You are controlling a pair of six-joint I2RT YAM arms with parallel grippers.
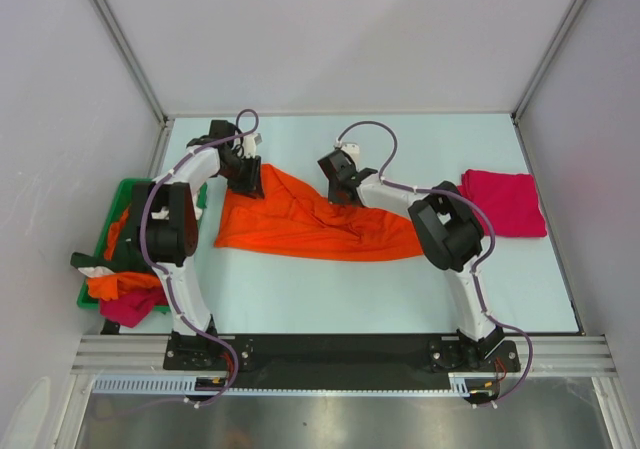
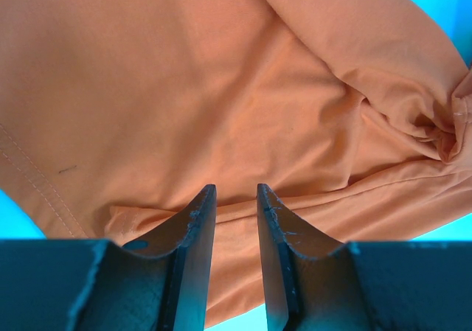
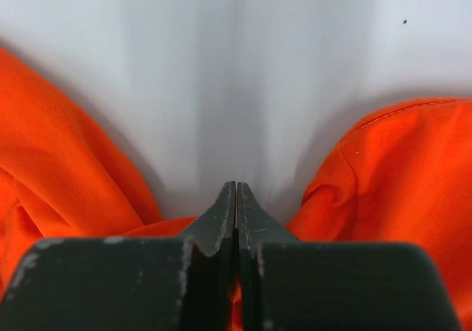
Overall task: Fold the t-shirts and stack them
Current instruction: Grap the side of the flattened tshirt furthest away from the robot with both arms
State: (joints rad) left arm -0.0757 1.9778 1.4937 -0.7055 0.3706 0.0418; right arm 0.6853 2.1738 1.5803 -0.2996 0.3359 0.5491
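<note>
A bright orange t-shirt (image 1: 310, 224) (image 2: 221, 88) (image 3: 59, 161) lies crumpled and partly spread in the middle of the table. My left gripper (image 1: 248, 181) (image 2: 236, 191) hovers at the shirt's far-left corner, jaws a small way apart, with the cloth showing in the gap below them. At the shirt's far edge, my right gripper (image 1: 338, 191) (image 3: 236, 187) is shut, and a sliver of orange cloth is pinched between its fingers. A magenta-red t-shirt (image 1: 503, 202) lies folded on the right side of the table.
A green plastic bin (image 1: 125, 194) sits at the left edge, beside the left arm, with orange cloth (image 1: 125, 286) and magenta cloth (image 1: 130, 309) spilling over its near end. White walls and metal posts enclose the table on three sides.
</note>
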